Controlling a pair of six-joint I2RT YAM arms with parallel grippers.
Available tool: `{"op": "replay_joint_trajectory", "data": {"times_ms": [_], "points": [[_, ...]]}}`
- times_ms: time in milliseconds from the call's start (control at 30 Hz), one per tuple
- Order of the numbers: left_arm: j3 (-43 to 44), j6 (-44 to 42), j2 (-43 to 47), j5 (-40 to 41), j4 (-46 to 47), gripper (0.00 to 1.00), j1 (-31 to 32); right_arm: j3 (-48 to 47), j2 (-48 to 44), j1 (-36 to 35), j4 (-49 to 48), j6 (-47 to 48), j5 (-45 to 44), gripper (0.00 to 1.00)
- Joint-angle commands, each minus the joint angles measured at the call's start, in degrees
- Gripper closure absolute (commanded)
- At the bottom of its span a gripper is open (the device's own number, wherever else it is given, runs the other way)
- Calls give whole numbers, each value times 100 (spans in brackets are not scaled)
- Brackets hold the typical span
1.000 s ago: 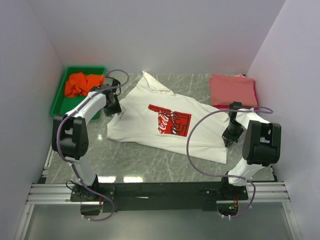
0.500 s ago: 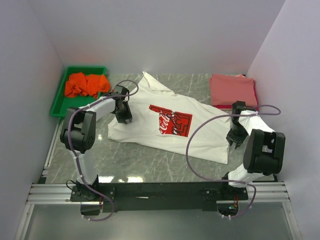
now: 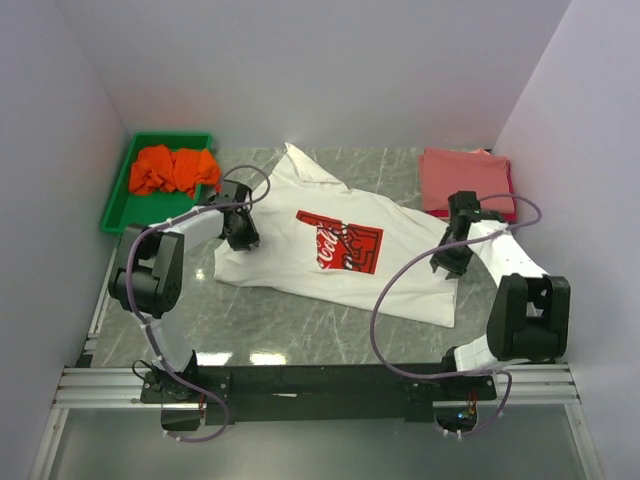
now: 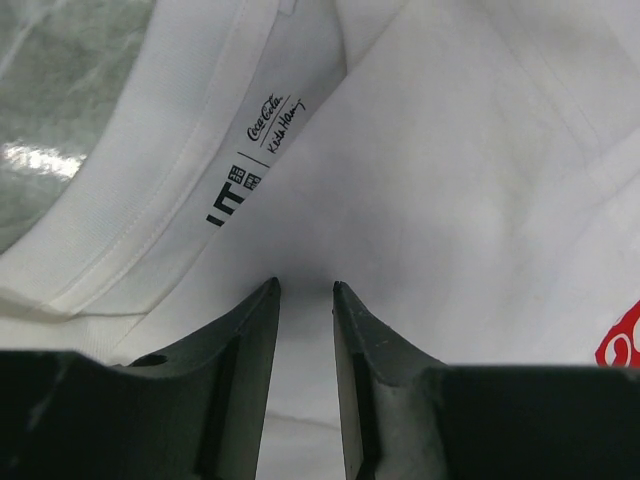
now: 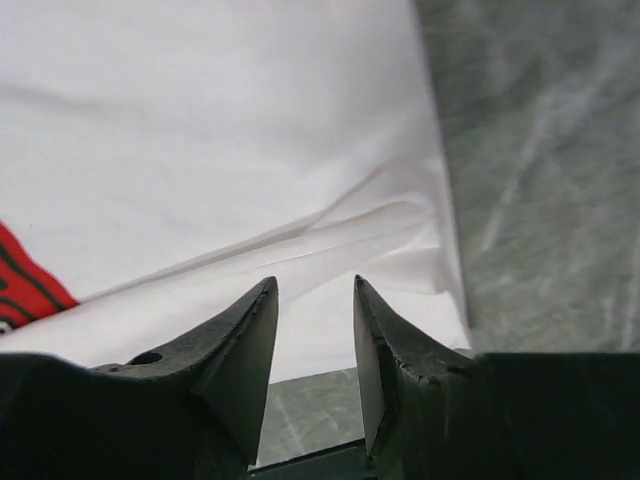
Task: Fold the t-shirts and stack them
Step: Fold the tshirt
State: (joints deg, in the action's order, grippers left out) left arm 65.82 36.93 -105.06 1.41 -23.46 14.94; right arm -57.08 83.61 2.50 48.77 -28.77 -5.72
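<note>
Though flat (perhaps creased), white t-shirt (image 3: pixel 392 262)

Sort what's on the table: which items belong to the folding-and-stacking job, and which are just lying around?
Part of the job:
- white t-shirt, red print, spread flat
- orange t-shirt, crumpled in the tray
- pink folded t-shirt, far right

Just there:
- green tray
- table

Top: high, wide; wrists: close over white t-shirt (image 3: pixel 290 265).
</note>
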Motion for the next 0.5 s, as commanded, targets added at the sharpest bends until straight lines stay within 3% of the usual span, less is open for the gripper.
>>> {"op": "replay_joint_trajectory", "data": {"times_ms": [0, 467], "points": [[-709, 25, 81, 448, -484, 64, -175, -145, 295, -434, -316, 109, 335, 56], [-1836, 455, 969, 431, -528, 65, -316, -5, 1544, -619, -386, 232, 825, 58]]}}
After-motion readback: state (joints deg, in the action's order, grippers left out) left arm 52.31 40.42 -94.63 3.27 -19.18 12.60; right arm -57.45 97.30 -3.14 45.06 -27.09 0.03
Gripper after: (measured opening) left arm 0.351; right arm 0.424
